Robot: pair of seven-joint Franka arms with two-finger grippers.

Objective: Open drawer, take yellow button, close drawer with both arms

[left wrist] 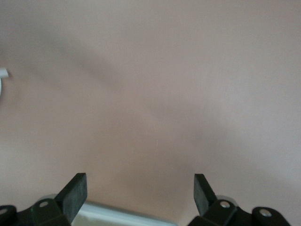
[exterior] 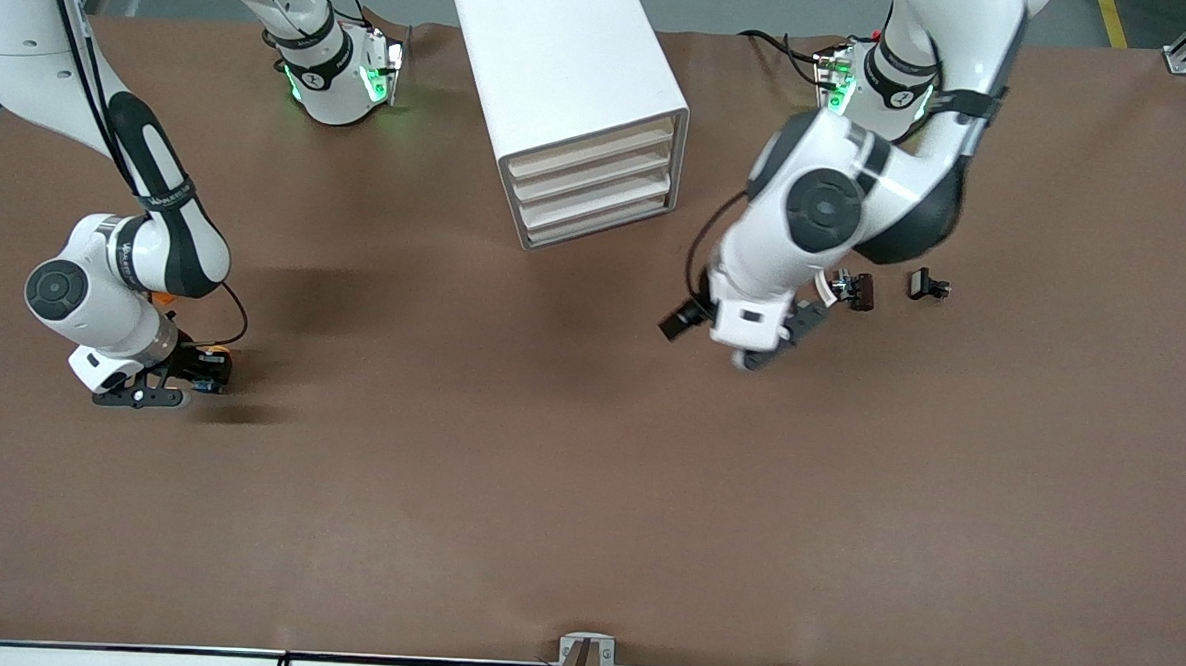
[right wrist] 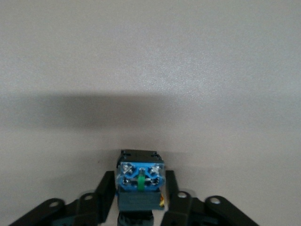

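The jaws of the left gripper point(exterior: 752, 352) stood wide apart with nothing between them, while the right gripper point(exterior: 175, 387) had its fingers on either side of the button point(exterior: 213, 368), close against it or only just apart; which of the two could not be told.

In the front view, the brown table point(exterior: 586, 493) lay broad and bare toward the camera, giving both arms free room there. The white cabinet point(exterior: 568, 97) stood in the middle near the robots' bases, its four drawers all shut, the drawer point(exterior: 598, 208) fronts flush. The right gripper was low at the right arm's end of the table, well apart from the cabinet. The left gripper hung over the table nearer the camera than the cabinet, toward the left arm's end. Just beside it lay a dark clip point(exterior: 855, 289), and a second clip point(exterior: 927, 285) a little farther toward that end.

In the left wrist view, the two fingertips point(left wrist: 75, 193) framed plain tabletop and a pale edge at the bottom.

In the right wrist view, the button point(right wrist: 140, 181) sat squarely between the fingers point(right wrist: 176, 193), its blue body facing the camera, open tabletop ahead.
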